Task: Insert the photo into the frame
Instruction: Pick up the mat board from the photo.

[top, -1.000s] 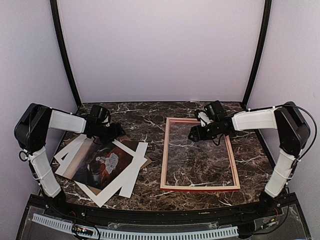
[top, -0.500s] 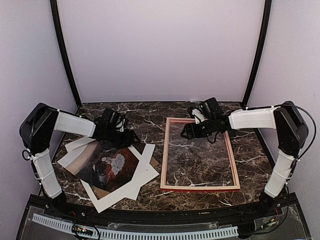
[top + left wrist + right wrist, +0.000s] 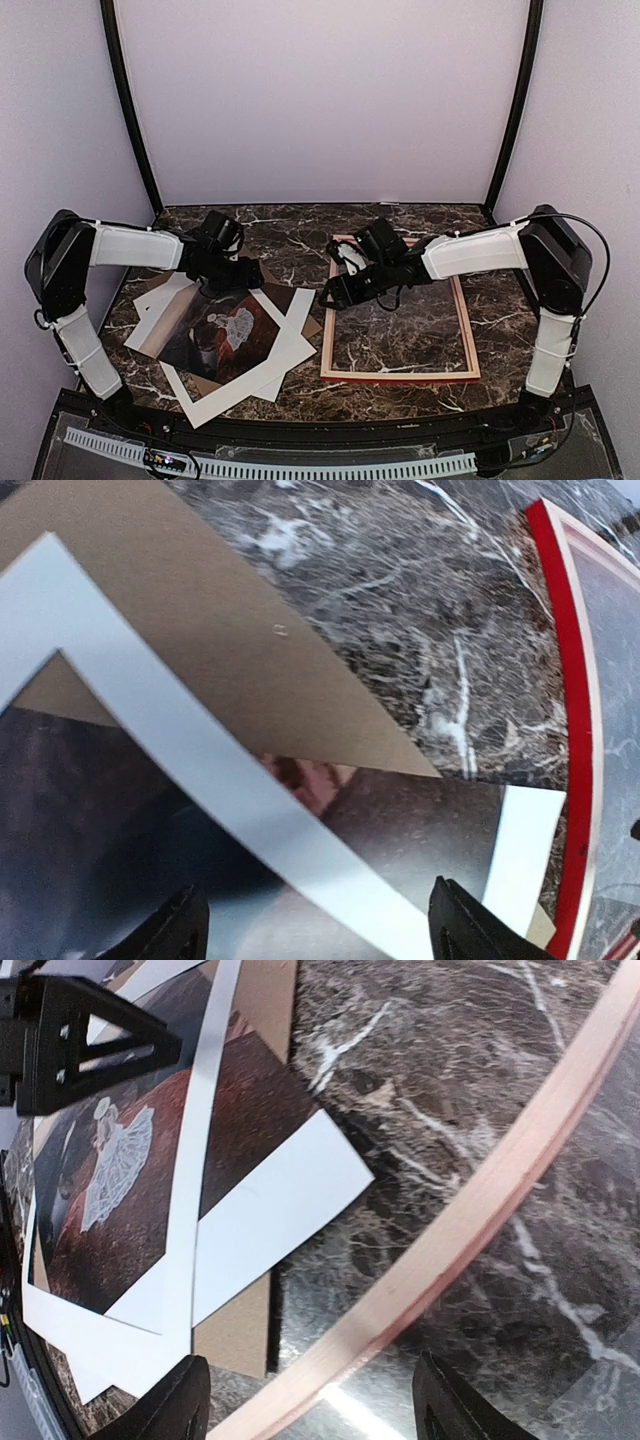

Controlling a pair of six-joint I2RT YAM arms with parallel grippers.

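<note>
Since a second ago the right arm has swung left across the frame [image 3: 396,376], and the right gripper [image 3: 328,294] now sits at the frame's left rail instead of over its far end. The left gripper [image 3: 246,272] has shifted right, and the pile of sheets beneath it has slid and turned toward the frame. The frame itself lies where it did, flat on the marble table [image 3: 290,232], on the right half, with nothing inside it but a clear pane, the tabletop showing through. The photo [image 3: 224,330] lies left of the frame, picture side up and skewed. It rests on a brown backing board [image 3: 200,630], with a white mat [image 3: 272,352] lying crookedly over it so that one white strip crosses the dark picture. The pile's nearest corner is just beside the frame's left rail; from above it looks to stop short of it, though the views are too tight to be sure they are apart. In the left wrist view, the left gripper's fingers are spread wide over the far edge of the pile and clamp nothing; whether the tips press on the paper I cannot tell. In the right wrist view, the right gripper's fingers are likewise spread apart and empty, straddling the pale wooden rail and the marble beside it.
</note>
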